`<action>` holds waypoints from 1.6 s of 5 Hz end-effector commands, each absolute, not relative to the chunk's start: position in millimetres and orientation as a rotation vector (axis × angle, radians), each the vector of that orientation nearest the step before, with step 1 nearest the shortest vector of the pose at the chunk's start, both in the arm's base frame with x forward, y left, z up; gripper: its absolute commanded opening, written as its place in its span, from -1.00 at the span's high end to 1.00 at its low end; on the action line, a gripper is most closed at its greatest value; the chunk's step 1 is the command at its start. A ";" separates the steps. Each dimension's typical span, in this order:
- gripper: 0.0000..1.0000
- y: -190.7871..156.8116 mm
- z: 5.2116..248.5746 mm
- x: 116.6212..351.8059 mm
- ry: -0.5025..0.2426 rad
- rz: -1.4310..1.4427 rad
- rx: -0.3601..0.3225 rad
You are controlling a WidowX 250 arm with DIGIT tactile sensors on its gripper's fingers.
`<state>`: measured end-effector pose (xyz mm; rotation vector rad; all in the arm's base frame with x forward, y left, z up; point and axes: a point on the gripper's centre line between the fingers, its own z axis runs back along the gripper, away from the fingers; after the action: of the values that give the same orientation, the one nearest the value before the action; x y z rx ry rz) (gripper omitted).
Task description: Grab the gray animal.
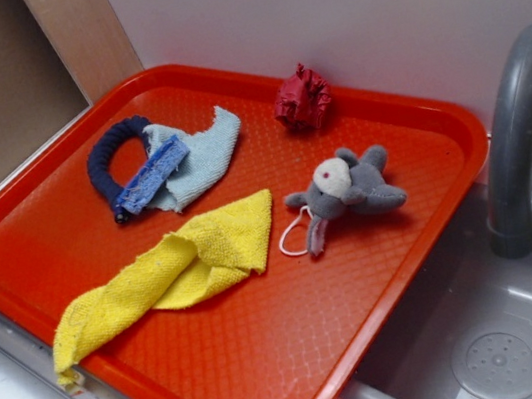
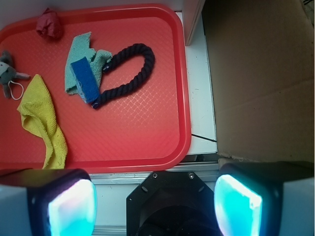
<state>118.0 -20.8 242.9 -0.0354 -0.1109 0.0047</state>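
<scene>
The gray animal (image 1: 350, 189) lies on the right part of the red tray (image 1: 271, 361), with its whitish face up and a thin white loop beside it. In the wrist view the gray animal (image 2: 7, 71) sits at the far left edge, partly cut off. My gripper (image 2: 155, 204) is open and empty, with its two glowing pads wide apart. It hovers high above the tray's near edge, far from the animal. The gripper does not show in the exterior view.
On the tray lie a yellow cloth (image 1: 171, 270), a light blue cloth (image 1: 200, 154), a blue block (image 1: 151, 175), a dark blue rope ring (image 1: 106, 159) and a lumpy dark red object (image 1: 303, 100). A gray faucet (image 1: 517, 119) and sink (image 1: 492, 346) stand at the right. Cardboard (image 2: 261, 78) is beside the tray.
</scene>
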 end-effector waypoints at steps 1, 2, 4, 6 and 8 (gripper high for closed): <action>-1.00 -20.8 242.9 118.0 -0.111 0.005 -0.035; -1.00 -50.4 234.6 138.2 -0.186 -0.098 -0.044; -1.00 -117.2 208.7 152.4 -0.368 -0.324 -0.122; -1.00 -210.9 167.3 191.7 -0.438 -0.549 -0.241; -1.00 -290.4 118.6 219.3 -0.354 -0.671 -0.243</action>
<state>227.4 -279.3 94.3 -0.2035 -0.2950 -0.6546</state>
